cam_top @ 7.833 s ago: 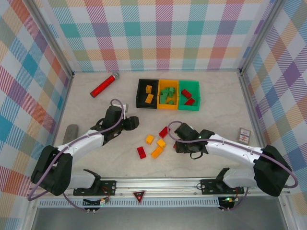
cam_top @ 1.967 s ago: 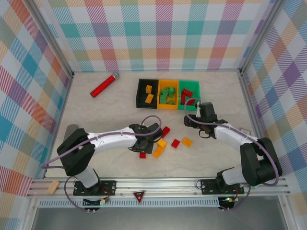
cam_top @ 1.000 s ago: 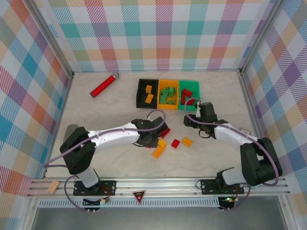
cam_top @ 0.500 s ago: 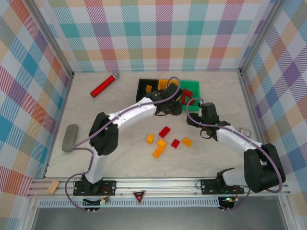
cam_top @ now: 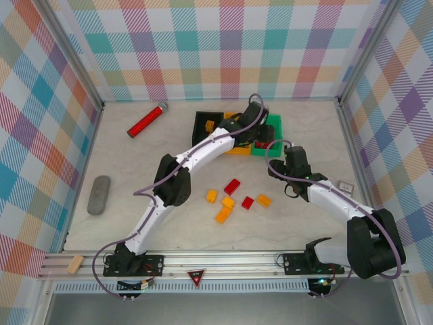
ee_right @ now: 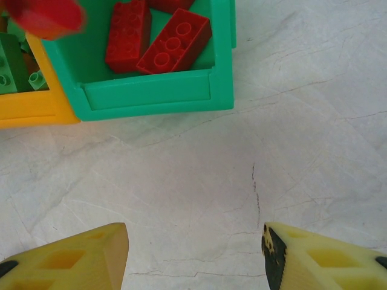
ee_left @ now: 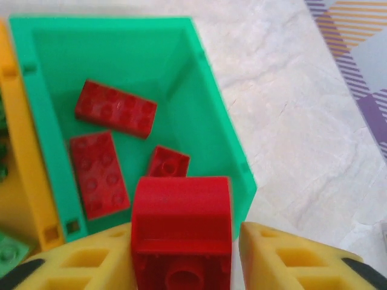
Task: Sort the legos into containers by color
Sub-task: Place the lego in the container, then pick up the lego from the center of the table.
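Observation:
My left gripper (cam_top: pixel 259 124) hangs over the green container (cam_top: pixel 275 130) at the right end of the containers row. Its jaws stand open around a red lego (ee_left: pixel 181 223): the brick leans on the left finger, with a gap to the right finger (ee_left: pixel 284 260). Three red legos (ee_left: pixel 116 109) lie in the green bin (ee_left: pixel 205 84) below. The same red brick shows blurred (ee_right: pixel 45 15) in the right wrist view. My right gripper (ee_right: pixel 193 235) is open over bare table just in front of that bin (ee_right: pixel 151 93). Several loose legos, red (cam_top: pixel 232 186) and orange (cam_top: pixel 222 216), lie mid-table.
The orange container (cam_top: pixel 237 147) holds green bricks and the black one (cam_top: pixel 201 135) orange bricks. A red cylinder (cam_top: pixel 147 120) lies back left, a grey object (cam_top: pixel 99 194) at the left, a small card (cam_top: pixel 345 187) at the right, and a wooden block (cam_top: pixel 74 264) on the front rail.
My left arm has swung from the mid-table bricks up to the green bin with the red lego, and its jaws have narrowed. The right arm has moved back toward the containers.

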